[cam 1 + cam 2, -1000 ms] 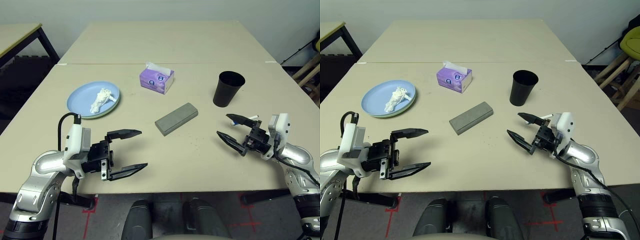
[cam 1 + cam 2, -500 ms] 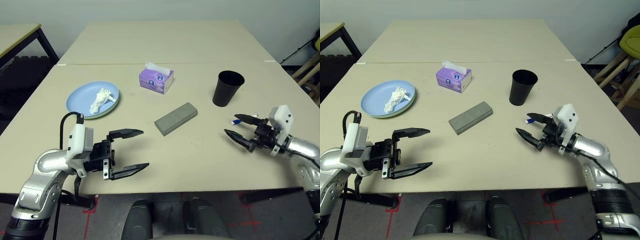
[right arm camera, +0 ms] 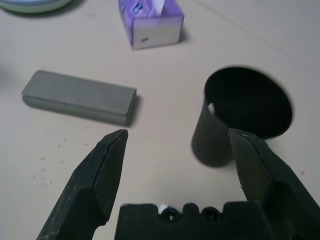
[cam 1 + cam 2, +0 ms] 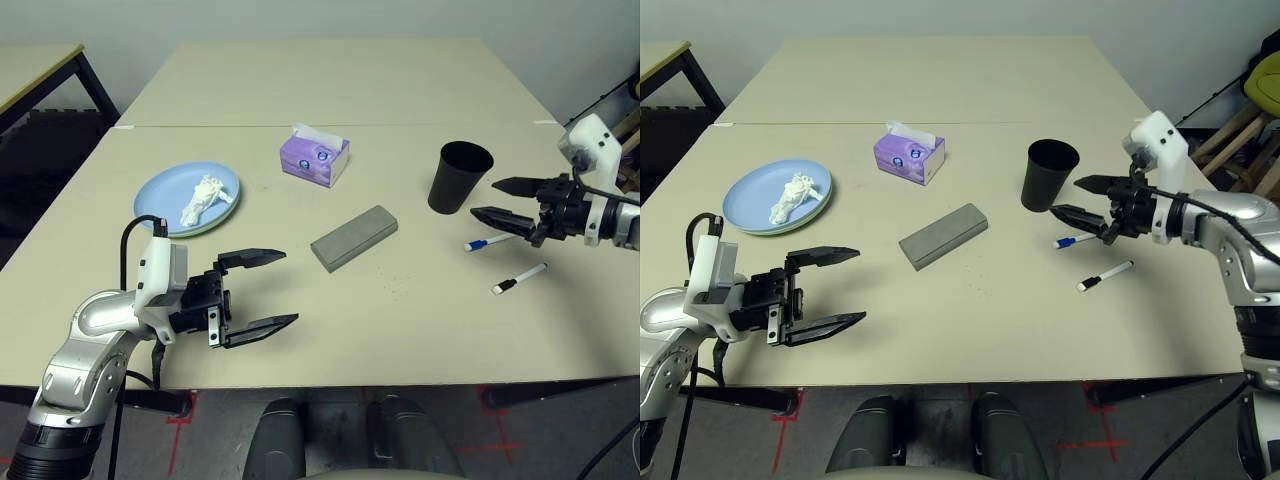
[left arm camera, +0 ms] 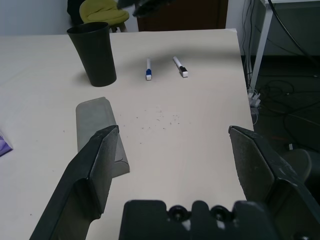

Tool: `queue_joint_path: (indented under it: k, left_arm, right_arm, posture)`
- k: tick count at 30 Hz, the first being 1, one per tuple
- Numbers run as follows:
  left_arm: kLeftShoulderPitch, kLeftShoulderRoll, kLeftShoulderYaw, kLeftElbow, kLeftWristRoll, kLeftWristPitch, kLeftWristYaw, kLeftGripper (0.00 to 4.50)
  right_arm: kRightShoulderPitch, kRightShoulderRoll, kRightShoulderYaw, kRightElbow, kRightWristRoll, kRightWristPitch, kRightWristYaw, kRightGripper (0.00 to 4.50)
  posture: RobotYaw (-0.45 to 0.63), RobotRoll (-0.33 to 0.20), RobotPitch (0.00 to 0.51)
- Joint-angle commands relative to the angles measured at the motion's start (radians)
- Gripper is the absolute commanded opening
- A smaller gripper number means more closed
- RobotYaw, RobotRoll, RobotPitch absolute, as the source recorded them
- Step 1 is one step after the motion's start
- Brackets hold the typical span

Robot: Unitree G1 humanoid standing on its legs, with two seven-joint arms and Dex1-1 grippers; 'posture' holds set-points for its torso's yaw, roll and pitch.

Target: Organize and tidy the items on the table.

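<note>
Beige desk [image 4: 400,90] carried two markers [image 4: 519,278] lying below the right fingers [image 4: 496,198], beside the cup [image 4: 458,177]; both arms' fingers were spread, empty, left fingers [image 4: 262,289] far away.

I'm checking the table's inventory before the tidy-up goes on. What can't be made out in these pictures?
- Inside of the black cup: dark in the head views; the right wrist view shows only a small white glint.
- Pale green plate: only a rim edge peeks under the light blue plate.
- Markings on the two white markers: too small.
</note>
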Motion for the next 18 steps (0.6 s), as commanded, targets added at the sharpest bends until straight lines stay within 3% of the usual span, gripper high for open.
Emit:
queue_joint_path:
  k: [1, 7, 18]
  left_arm:
    - [-0.001, 0.003, -0.011, 0.016, 0.008, 0.000, 0.006, 4.48]
    - [-0.020, -0.009, -0.001, 0.007, -0.018, 0.040, 0.051, 4.48]
    - [-0.031, -0.001, 0.003, 0.010, -0.021, 0.058, 0.055, 4.48]
  right_arm:
    - [-0.071, -0.029, 0.029, -0.010, -0.027, 0.006, 0.010, 4.50]
    - [-0.158, -0.150, 0.221, 0.002, -0.217, -0.164, 0.162, 4.50]
    - [-0.128, -0.229, 0.313, 0.019, -0.414, -0.441, 0.303, 4.50]
  posture:
    - [0.10, 0.000, 0.062]
    - [0.11, 0.000, 0.066]
    - [0.11, 0.000, 0.066]
